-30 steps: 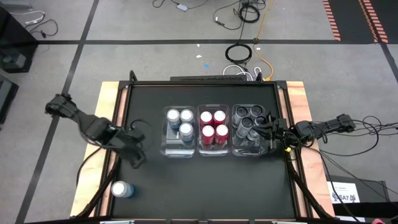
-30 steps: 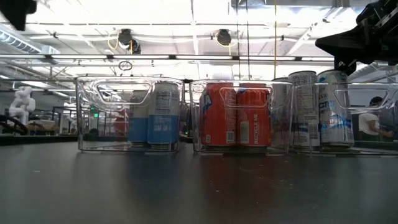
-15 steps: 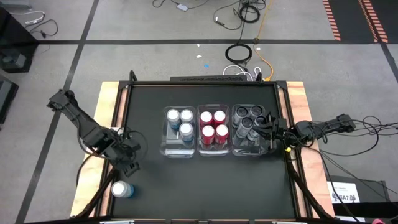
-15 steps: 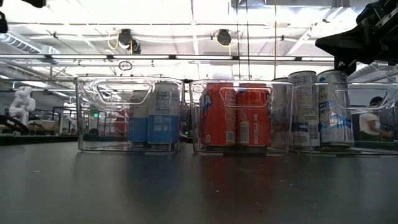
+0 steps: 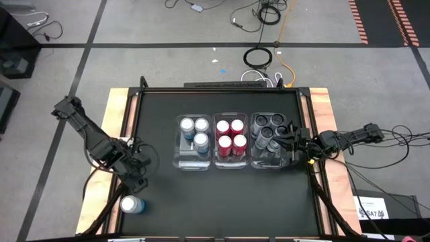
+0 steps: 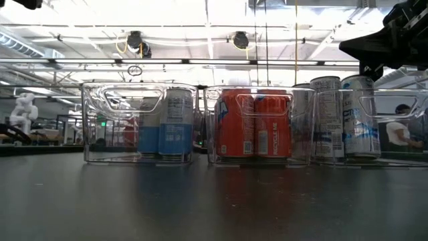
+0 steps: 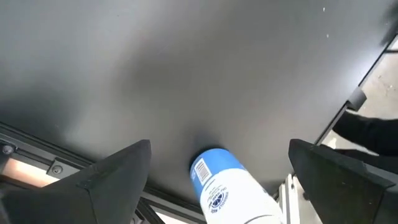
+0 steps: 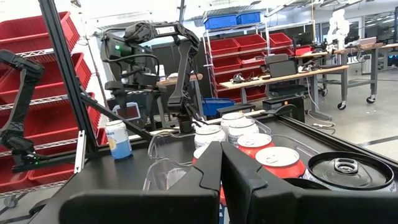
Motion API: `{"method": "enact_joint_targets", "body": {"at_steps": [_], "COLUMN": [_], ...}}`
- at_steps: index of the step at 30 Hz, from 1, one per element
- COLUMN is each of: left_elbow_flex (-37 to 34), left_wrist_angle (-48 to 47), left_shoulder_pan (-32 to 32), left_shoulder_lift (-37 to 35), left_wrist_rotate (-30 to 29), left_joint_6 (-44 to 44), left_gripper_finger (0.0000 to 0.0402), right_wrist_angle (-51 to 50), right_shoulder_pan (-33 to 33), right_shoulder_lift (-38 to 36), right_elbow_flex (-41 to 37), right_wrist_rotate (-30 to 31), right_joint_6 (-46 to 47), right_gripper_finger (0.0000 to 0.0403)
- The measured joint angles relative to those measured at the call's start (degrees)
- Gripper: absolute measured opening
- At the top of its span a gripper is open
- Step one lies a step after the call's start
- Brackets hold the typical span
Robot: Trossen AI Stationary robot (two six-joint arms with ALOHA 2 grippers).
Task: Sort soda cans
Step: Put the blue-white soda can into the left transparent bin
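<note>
One light blue soda can point(image 5: 132, 205) stands upright on its base near the table's near left corner; it also shows in the left wrist view point(image 7: 227, 190) and the right wrist view point(image 8: 118, 140). My left gripper point(image 5: 137, 179) is open above the table, just on the far side of this can, with its fingers point(image 7: 118, 177) apart and empty. Three light blue cans point(image 5: 194, 131), four red cans point(image 5: 230, 134) and four dark cans point(image 5: 267, 129) stand in three clear bins. My right gripper point(image 5: 291, 144) is shut and empty at the right bin's right side point(image 8: 222, 163).
The three clear bins point(image 5: 193, 165) stand side by side at the table's middle point(image 6: 137, 124). The table's wooden side rails point(image 5: 117, 128) and dark frame border the black top. Bare tabletop lies between the bins and the near edge.
My left gripper has moved toward the table's near edge and a little left, closing in on the lone light blue can, and the arm has swung round. The can and the right arm have kept still.
</note>
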Motion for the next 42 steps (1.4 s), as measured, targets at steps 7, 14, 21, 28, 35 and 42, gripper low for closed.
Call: {"method": "enact_joint_targets", "body": {"at_steps": [7, 14, 21, 28, 35, 42], "left_elbow_flex": [0.0, 0.0, 0.0, 0.0, 0.0, 0.0], "left_wrist_angle": [0.2, 3.7, 4.7, 6.1, 8.8, 9.5], "left_shoulder_pan": [-3.5, -7.1, -10.7, -14.0, -18.0, -22.5], "left_shoulder_lift": [0.0, 0.4, 4.9, 10.2, 13.1, 14.7], "left_wrist_rotate": [0.0, 0.2, 0.1, 1.2, 3.3, 3.7], "left_joint_6": [-1.1, -5.4, -8.0, -9.5, -12.7, -18.7], "left_gripper_finger": [0.0389, 0.0389, 0.0389, 0.0389, 0.0389, 0.0389], "right_wrist_angle": [0.0, 0.0, 0.0, 0.0, 0.0, 0.0], "right_shoulder_pan": [0.0, 0.0, 0.0, 0.0, 0.0, 0.0], "right_shoulder_lift": [0.0, 0.0, 0.0, 0.0, 0.0, 0.0], "right_elbow_flex": [0.0, 0.0, 0.0, 0.0, 0.0, 0.0], "right_wrist_rotate": [0.0, 0.0, 0.0, 0.0, 0.0, 0.0], "right_joint_6": [0.0, 0.0, 0.0, 0.0, 0.0, 0.0], "right_gripper_finger": [0.0, 0.0, 0.0, 0.0, 0.0, 0.0]}}
